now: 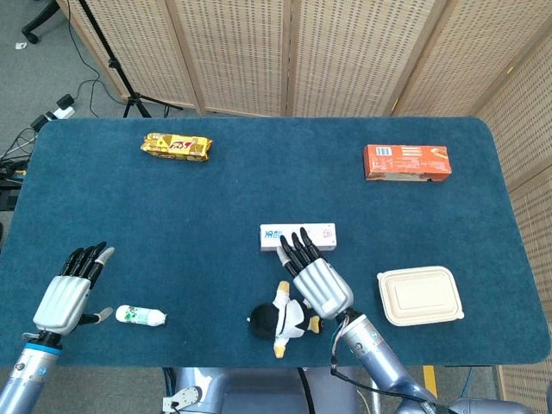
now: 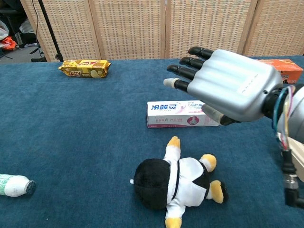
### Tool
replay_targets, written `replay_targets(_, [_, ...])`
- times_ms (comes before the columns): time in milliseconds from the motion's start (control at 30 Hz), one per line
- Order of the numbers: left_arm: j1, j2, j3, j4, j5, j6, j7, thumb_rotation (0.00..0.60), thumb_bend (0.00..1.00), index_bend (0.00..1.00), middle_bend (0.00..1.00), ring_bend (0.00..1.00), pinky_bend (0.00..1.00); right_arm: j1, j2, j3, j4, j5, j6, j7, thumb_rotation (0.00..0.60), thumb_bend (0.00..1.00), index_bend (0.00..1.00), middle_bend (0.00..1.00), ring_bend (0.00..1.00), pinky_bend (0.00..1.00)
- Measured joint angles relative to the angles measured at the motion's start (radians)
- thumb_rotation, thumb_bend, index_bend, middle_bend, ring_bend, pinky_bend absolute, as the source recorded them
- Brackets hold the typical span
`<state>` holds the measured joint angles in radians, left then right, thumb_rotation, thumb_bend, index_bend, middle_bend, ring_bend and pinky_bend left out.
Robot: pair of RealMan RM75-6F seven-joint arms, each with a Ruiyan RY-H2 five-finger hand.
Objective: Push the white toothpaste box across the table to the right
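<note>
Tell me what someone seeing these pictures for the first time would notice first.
Probably the right hand, fingers spread, filling the chest view as it hangs above the white toothpaste box at mid-table. Next, the black-and-white plush toy lying just in front of the box at the near edge. The left hand hovers far off, near a small bottle.

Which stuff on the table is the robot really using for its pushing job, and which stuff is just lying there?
For the job:
- white toothpaste box
- right hand, open over the box

Just lying about:
- black-and-white plush penguin toy
- beige lidded food container
- orange carton
- yellow snack packet
- small white bottle
- left hand, open, off to the side
</note>
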<state>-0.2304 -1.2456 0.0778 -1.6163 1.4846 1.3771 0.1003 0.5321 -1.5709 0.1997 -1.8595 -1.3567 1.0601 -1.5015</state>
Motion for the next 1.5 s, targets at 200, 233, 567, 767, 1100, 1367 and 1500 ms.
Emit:
replay_targets(200, [-0.001, -0.001, -0.008, 0.010, -0.007, -0.027, -0.015, 0.600, 0.00, 0.00, 0.00, 0.00, 0.00, 0.066, -0.085, 0.009, 0.104, 0.062, -0.022, -0.014, 0.600, 0.88, 0.07, 0.00, 0.00, 0.01])
replay_targets(233, [-0.001, -0.003, -0.009, 0.012, -0.008, -0.033, -0.016, 0.600, 0.00, 0.00, 0.00, 0.00, 0.00, 0.077, -0.097, 0.010, 0.121, 0.073, -0.026, -0.016, 0.600, 0.88, 0.07, 0.00, 0.00, 0.01])
replay_targets(567, [-0.009, -0.019, -0.020, 0.037, -0.022, -0.080, -0.026, 0.600, 0.00, 0.00, 0.00, 0.00, 0.00, 0.223, -0.246, 0.025, 0.298, 0.197, -0.072, -0.051, 0.600, 0.88, 0.08, 0.00, 0.00, 0.01])
replay_targets(767, [-0.006, -0.017, -0.027, 0.040, -0.015, -0.077, -0.047, 0.600, 0.00, 0.00, 0.00, 0.00, 0.00, 0.277, -0.289, 0.014, 0.353, 0.244, -0.071, -0.049, 0.600, 0.88, 0.08, 0.00, 0.00, 0.01])
replay_targets(1100, [-0.005, -0.018, -0.029, 0.044, -0.014, -0.093, -0.051, 0.600, 0.00, 0.00, 0.00, 0.00, 0.00, 0.333, -0.318, 0.006, 0.406, 0.292, -0.068, -0.022, 0.600, 0.87, 0.08, 0.00, 0.00, 0.01])
replay_targets(1367, [-0.010, -0.026, -0.036, 0.060, -0.028, -0.119, -0.064, 0.600, 0.00, 0.00, 0.00, 0.00, 0.00, 0.394, -0.357, 0.007, 0.489, 0.333, -0.095, 0.003, 0.600, 0.87, 0.08, 0.00, 0.00, 0.01])
replay_targets(1500, [-0.012, -0.028, -0.038, 0.064, -0.031, -0.128, -0.070, 0.600, 0.00, 0.00, 0.00, 0.00, 0.00, 0.417, -0.374, 0.003, 0.527, 0.351, -0.104, 0.024, 0.600, 0.87, 0.08, 0.00, 0.00, 0.01])
